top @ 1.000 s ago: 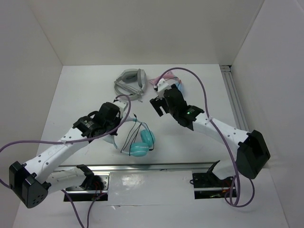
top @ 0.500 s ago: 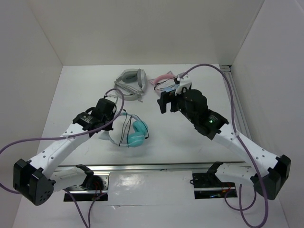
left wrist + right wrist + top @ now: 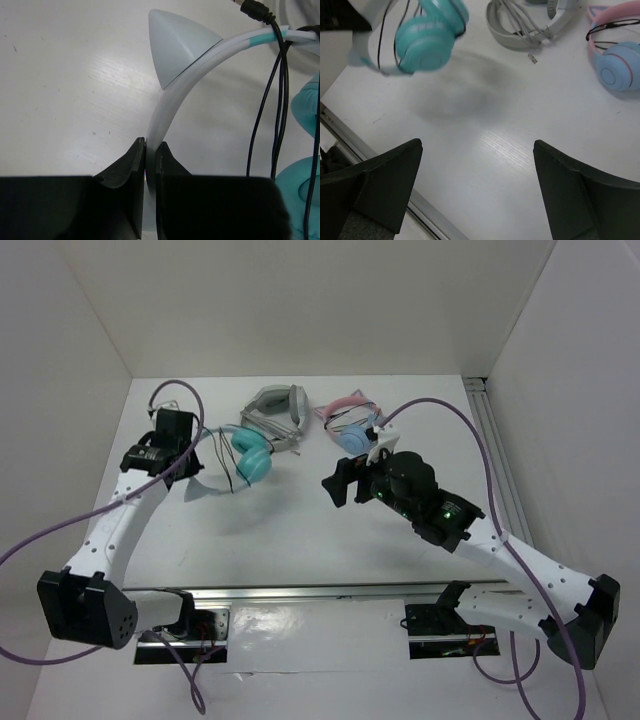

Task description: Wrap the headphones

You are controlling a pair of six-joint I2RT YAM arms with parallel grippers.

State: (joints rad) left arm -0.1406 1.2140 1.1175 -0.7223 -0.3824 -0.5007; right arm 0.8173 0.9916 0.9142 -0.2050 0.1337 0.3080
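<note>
**Table** [image 3: 300, 540]: white, walled on three sides; we see it from above w/ both arm bases at the near edge.

**Right arm** [image 3: 500, 545]: reaches in over the table's middle. The right gripper [image 3: 476, 145] is spread wide, its two dark fingers [image 3: 385, 185] far apart w/ nothing between them, only bare table below.

**Left arm** [image 3: 115, 525]: stretches to the far left of the table. The left gripper [image 3: 150, 147] is nearly closed, its jaws pinching the pale headband [image 3: 175, 95] edge-on; a thin slit is all that separates them.

**Headphones** [image 3: 253, 455]: at the left rear of the table, held by the headband in the left gripper. The teal cups [image 3: 427, 42] hang toward the table's middle, close to the grey headphones. In the right wrist view they look blurred, and a soft shadow lies on the table apart from them, so we read them as off the surface.

**Grey headphones** [image 3: 275, 412]: at the rear centre, lying on the table.

**Pink headphones** [image 3: 350, 420]: rear, right of the grey pair, w/ light-blue cups; they lie just beyond the right gripper.

**Cat ear** [image 3: 175, 45]: a pale grey cone on the headband's outer side, a little beyond the left gripper's jaws.

**Cable** [image 3: 260, 125]: thin, black; several strands cross the headband past the ear and drop beside the cups.

**Plug** [image 3: 255, 7]: black, at the top of those strands.
</note>
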